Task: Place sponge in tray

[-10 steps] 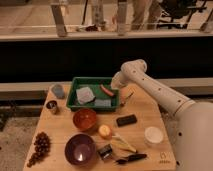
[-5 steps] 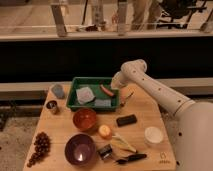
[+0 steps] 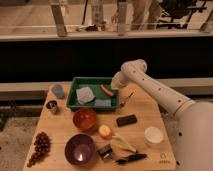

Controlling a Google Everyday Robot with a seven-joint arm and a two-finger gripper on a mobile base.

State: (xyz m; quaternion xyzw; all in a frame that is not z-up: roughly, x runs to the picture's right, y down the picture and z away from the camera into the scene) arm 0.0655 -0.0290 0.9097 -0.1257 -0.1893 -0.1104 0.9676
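The dark green tray sits at the back of the wooden table. A grey-blue square sponge lies inside it on the left. A flat bluish piece lies near its front wall and a reddish oblong item lies on its right side. My gripper hangs over the tray's right edge, just beside the reddish item. The white arm reaches in from the right.
An orange bowl and a purple bowl stand in front of the tray. Also on the table are a grey-blue lump, a metal can, grapes, an orange fruit, a black block and a white cup.
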